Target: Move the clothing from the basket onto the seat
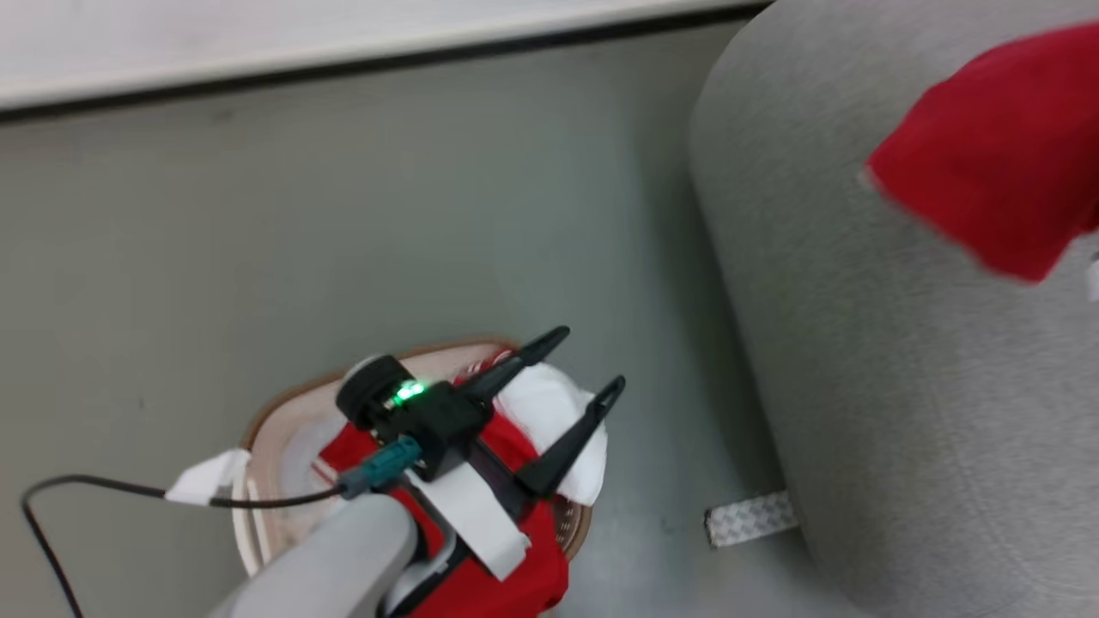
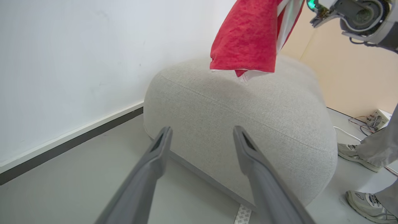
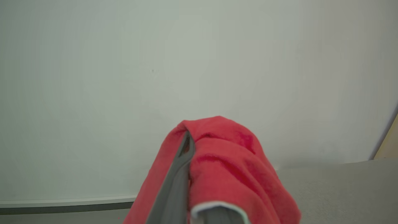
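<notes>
Left tool [image 1: 590,358] has its two dark fingers spread wide and holds nothing. It hangs over the basket [image 1: 275,412], and its fingers point toward the seat [image 1: 859,386]. Right tool [image 3: 186,146] is squeezed tight on a red shirt [image 2: 245,37], and red cloth is wrapped around its fingers. The shirt hangs down from it over the top of the seat. Its bottom edge is very close to the seat, but I cannot tell if it touches. A bit of white trim shows at that edge.

More red clothes [image 1: 506,584] with a white sleeve [image 1: 541,403] lie in the basket. The sleeve is at the side nearest the seat. The basket stands on the grey floor [image 1: 429,215], near the seat but not touching it. The seat is big and grey, with round edges, and it stands by a white wall [image 2: 62,62]. A small pale strip of tape [image 1: 749,518] lies on the floor just beside the seat. A black cable [image 1: 86,485] runs out from the left arm. A person's two grey shoes [image 2: 354,152] stand on the floor beside the seat.
</notes>
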Motion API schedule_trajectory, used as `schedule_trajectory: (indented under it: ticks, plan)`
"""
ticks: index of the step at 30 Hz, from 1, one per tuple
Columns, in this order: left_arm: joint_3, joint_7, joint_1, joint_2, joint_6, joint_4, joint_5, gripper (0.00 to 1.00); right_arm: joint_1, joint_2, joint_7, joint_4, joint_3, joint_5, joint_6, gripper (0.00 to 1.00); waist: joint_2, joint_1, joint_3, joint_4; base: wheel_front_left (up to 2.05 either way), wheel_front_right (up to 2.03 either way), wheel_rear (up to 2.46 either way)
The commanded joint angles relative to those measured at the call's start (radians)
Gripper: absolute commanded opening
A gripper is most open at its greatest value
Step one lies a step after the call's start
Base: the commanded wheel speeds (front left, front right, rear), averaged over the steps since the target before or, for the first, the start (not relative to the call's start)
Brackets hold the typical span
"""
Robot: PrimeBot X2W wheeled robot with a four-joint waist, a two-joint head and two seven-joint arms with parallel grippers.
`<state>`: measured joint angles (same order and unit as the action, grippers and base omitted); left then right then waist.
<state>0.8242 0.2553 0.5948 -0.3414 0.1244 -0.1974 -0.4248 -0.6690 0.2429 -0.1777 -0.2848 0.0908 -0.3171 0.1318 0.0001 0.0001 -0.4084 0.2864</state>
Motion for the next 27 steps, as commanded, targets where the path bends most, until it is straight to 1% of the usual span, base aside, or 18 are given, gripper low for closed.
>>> schedule_trajectory:
  ticks: [1, 4, 10, 15, 20, 21, 22, 23, 25, 26, 27]
  plan:
    - [-0.004, -0.005, 0.013, -0.018, 0.004, 0.010, 0.010, 1.00, -0.040, 0.025, 0.013, -0.012, 0.017, -0.011, -0.002, 0.00, -0.0001, -0.0001, -0.077, -0.049, 0.00, 0.00, 0.00]
    - [-0.013, -0.006, 0.031, -0.037, 0.004, 0.036, 0.007, 1.00, -0.126, 0.077, 0.047, -0.043, 0.075, -0.022, -0.002, 0.00, -0.0001, -0.0001, -0.132, -0.069, 0.00, 0.00, 0.00]
    - [-0.033, -0.013, 0.062, -0.075, 0.003, 0.075, 0.005, 1.00, -0.249, 0.135, 0.124, -0.138, 0.159, 0.034, -0.002, 0.00, -0.0001, -0.0001, -0.229, -0.106, 0.00, 0.00, 0.00]
    - [-0.045, -0.009, 0.076, -0.100, -0.001, 0.092, 0.015, 1.00, -0.302, 0.158, 0.173, -0.273, 0.203, 0.108, -0.002, 0.00, -0.0001, -0.0001, -0.283, -0.132, 0.00, 0.00, 0.00]
    - [-0.053, -0.003, 0.078, -0.108, -0.001, 0.092, 0.011, 1.00, -0.317, 0.165, 0.265, -0.431, 0.215, 0.180, -0.002, 0.00, -0.0001, -0.0001, -0.298, -0.140, 0.00, 0.00, 0.00]
    - [-0.053, -0.002, 0.078, -0.108, -0.001, 0.090, 0.010, 1.00, -0.321, 0.163, 0.278, -0.453, 0.210, 0.189, -0.002, 0.02, -0.0001, -0.0001, -0.297, -0.140, 0.00, 0.00, 0.00]
    - [-0.054, -0.001, 0.078, -0.107, -0.002, 0.088, 0.009, 1.00, -0.327, 0.164, 0.287, -0.472, 0.213, 0.192, -0.002, 0.09, -0.0001, -0.0001, -0.295, -0.140, 0.00, 0.00, 0.00]
    - [-0.055, 0.000, 0.078, -0.107, -0.001, 0.086, 0.008, 1.00, -0.332, 0.163, 0.290, -0.488, 0.215, 0.196, -0.002, 0.23, -0.0001, -0.0001, -0.293, -0.140, 0.00, 0.00, 0.00]
    - [-0.056, 0.000, 0.074, -0.106, -0.004, 0.083, 0.006, 1.00, -0.340, 0.156, 0.292, -0.516, 0.206, 0.203, -0.002, 0.43, -0.0001, -0.0001, -0.286, -0.137, 0.00, 0.00, 0.00]
    - [-0.056, 0.000, 0.072, -0.105, -0.005, 0.082, 0.005, 1.00, -0.341, 0.156, 0.287, -0.528, 0.202, 0.207, -0.002, 0.69, -0.0001, -0.0001, -0.280, -0.135, 0.00, 0.00, 0.00]
    - [-0.055, 0.000, 0.069, -0.105, -0.006, 0.080, 0.004, 1.00, -0.344, 0.157, 0.280, -0.540, 0.196, 0.211, -0.002, 1.00, -0.0001, -0.0001, -0.273, -0.132, 0.00, 0.00, 0.00]
